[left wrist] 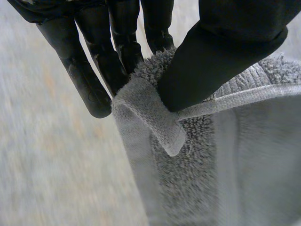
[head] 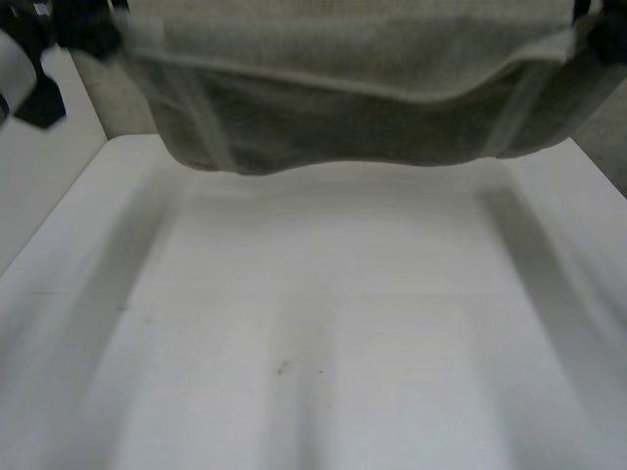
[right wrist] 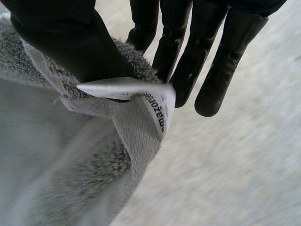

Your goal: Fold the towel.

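you have the grey terry towel [head: 343, 108] stretched across the top of the head view, hanging in the air above the far part of the white table [head: 323, 323]; its lower edge sags in a shallow curve just above the centre of the frame, and a paler woven band runs down the cloth near each side; a doubled upper layer shows a light hem dipping towards the upper right; the table takes the whole lower part of the frame, with a few small dark specks [head: 282, 367] at lower centre; your left hand [head: 39, 93] is a dark blurred shape in the upper left corner, at that end of the towel, and your right hand [head: 605, 39] is a dark shape in the upper right corner, at the other end; in the left wrist view the left hand [left wrist: 225, 52] is pinching a corner of the towel [left wrist: 202, 179], the thumb pressed onto the hem against the straight fingers [left wrist: 84, 80] behind it, with a small flap of the corner folded over just past the thumb tip; in the right wrist view the right hand [right wrist: 70, 37] pinches the opposite corner the same way, thumb on one face and straight fingers [right wrist: 216, 80] on the other; a white printed label [right wrist: 157, 106] sticks out at that corner, just beside the fingertips, and the cloth [right wrist: 61, 160] hangs away below the thumb.
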